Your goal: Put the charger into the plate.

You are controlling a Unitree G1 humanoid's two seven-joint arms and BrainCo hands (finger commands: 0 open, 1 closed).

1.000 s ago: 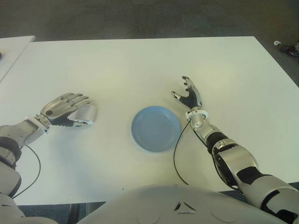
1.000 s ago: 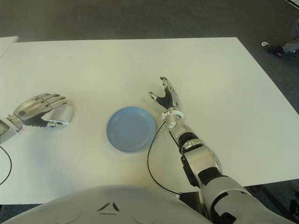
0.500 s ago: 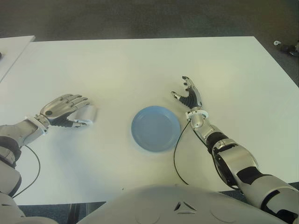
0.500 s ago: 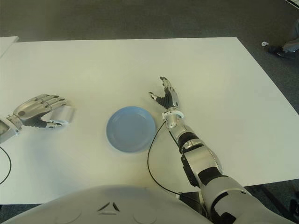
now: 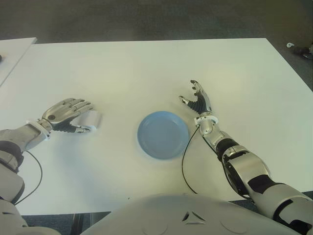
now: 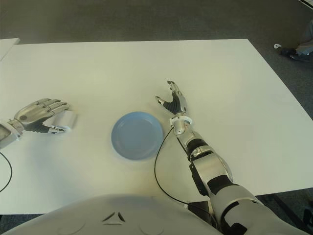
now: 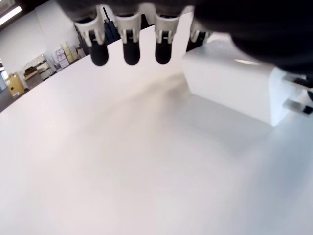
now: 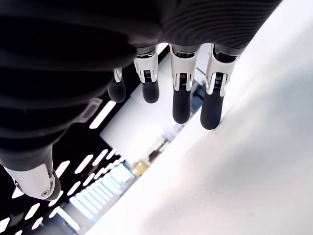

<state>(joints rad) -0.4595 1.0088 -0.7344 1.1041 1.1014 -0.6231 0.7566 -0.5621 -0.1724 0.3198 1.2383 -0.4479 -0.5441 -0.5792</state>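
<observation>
The charger (image 5: pixel 92 119) is a white block lying on the white table (image 5: pixel 146 68), well to the left of the plate. My left hand (image 5: pixel 73 111) hovers over its left side with fingers (image 7: pixel 129 46) extended above it, not closed around it. In the left wrist view the charger (image 7: pixel 234 88) lies flat on the table with my thumb's metal parts (image 7: pixel 298 95) showing at one end. The blue plate (image 5: pixel 163 134) sits empty at the table's middle. My right hand (image 5: pixel 197 100) shows just right of the plate, fingers spread, holding nothing.
A black cable (image 5: pixel 184 161) runs from my right wrist along the plate's right side toward the table's near edge. Another white table's corner (image 5: pixel 12 49) shows at the far left. Small objects (image 5: pixel 301 49) lie on the dark floor at the far right.
My left hand has drawn back slightly to the left, uncovering a little more of the charger. The charger, plate and right hand have not moved.
</observation>
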